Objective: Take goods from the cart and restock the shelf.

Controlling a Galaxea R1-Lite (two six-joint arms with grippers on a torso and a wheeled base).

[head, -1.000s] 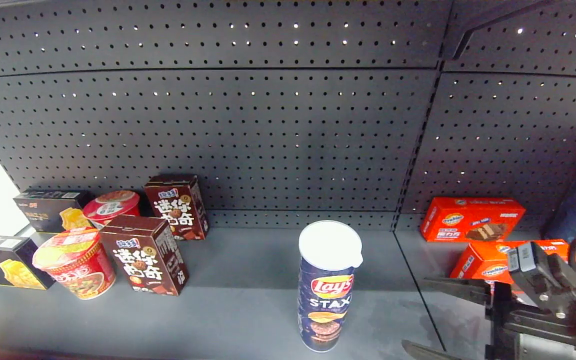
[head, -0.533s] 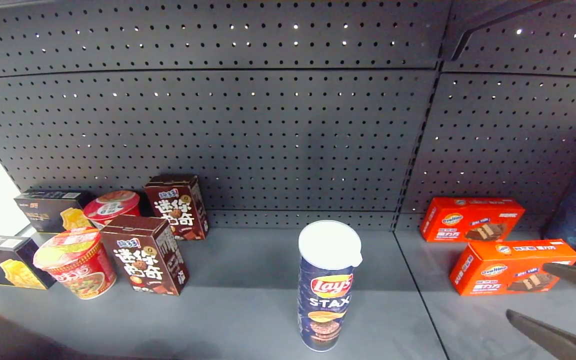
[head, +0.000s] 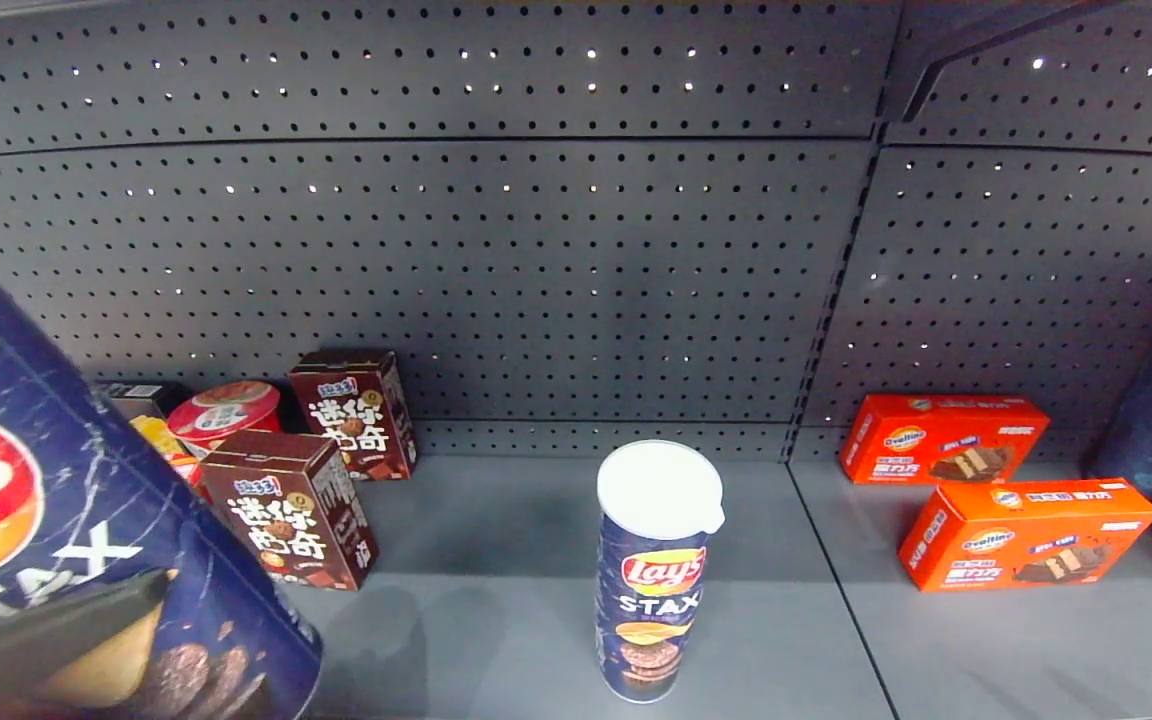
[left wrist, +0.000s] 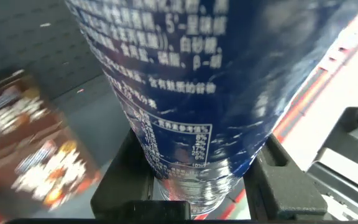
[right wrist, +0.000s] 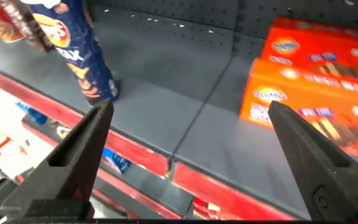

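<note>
The left claw (left wrist: 197,186) has come up at the left, clamped on the lower part of a blue chip can (head: 66,500). The can now tilts in front of the goods at the left end of the shelf (head: 496,560). The right claw (right wrist: 191,112), earlier by the orange boxes (head: 1026,535), has drawn back to the shelf's front edge, fingers wide apart. The other chip can (head: 656,570) stands unmoved mid-shelf.

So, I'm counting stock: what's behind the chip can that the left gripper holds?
Past the held can, in the left gripper, peek a red cup, a black box's corner and two brown boxes. The left end of the shelf behind it is hidden.
</note>
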